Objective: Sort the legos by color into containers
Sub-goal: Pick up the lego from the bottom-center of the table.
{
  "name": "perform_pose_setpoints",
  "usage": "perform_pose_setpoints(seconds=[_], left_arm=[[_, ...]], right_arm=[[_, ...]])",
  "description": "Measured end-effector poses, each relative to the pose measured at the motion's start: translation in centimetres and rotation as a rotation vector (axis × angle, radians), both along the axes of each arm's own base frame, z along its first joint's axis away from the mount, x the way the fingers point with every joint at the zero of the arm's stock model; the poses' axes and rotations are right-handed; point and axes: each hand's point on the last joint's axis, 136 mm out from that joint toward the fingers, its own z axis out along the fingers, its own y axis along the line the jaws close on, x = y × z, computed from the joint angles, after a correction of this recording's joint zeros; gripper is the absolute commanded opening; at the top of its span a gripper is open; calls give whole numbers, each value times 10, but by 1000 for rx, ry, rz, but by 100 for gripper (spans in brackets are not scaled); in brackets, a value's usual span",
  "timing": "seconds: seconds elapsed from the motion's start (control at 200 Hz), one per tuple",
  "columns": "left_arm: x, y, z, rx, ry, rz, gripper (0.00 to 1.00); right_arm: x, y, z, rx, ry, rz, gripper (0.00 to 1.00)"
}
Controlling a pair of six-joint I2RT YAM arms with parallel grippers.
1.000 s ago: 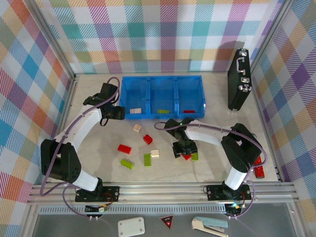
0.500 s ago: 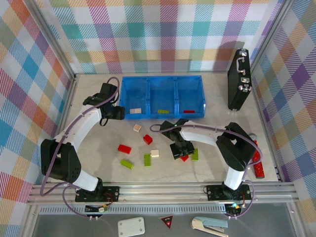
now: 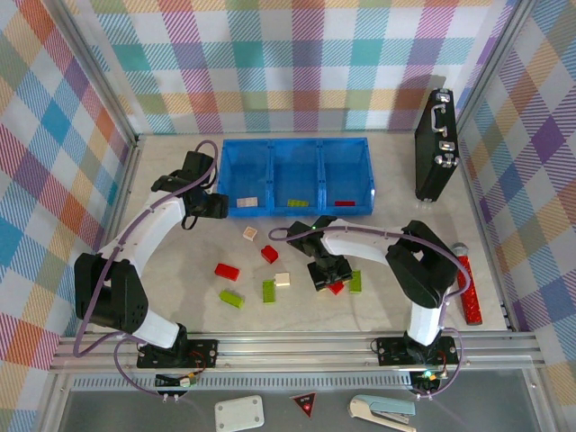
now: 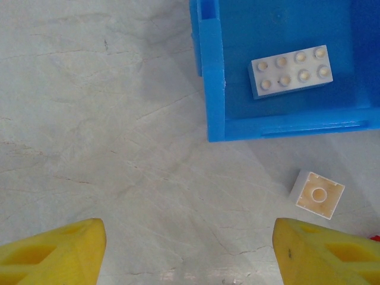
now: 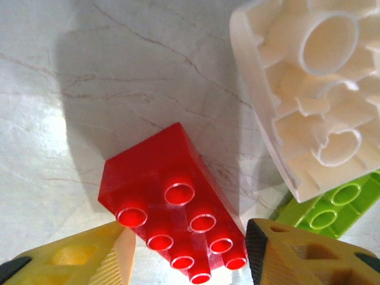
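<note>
Right tool shifted left | partly closed | red lego sits inside its gap

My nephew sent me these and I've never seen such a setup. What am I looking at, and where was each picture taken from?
Two robot arms are bolted at the near edge of a table. The overhead picture looks down from above and behind them. The other two come from a camera on each wrist, with that arm's yellow fingers at the bottom. On the table sit a blue bin with three compartments and loose bricks in red, green and cream. The left end effector is open and empty beside the bin, where a cream brick lies inside. The right end effector straddles a red brick on the table. Whether it grips it yet, I can't tell. A black case stands at the right.
</note>
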Motion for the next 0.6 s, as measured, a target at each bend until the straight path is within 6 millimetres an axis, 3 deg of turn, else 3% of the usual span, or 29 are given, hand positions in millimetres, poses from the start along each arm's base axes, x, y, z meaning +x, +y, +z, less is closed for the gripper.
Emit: perform_pose_setpoints(seconds=[0.275,0.6], left_arm=[[0,0,0,-2,1,-1,74],[0,0,0,-2,1,-1,74]], right_arm=[[17,14,0,25,-49,32,55],[19,18,-1,39,-50,63,46]])
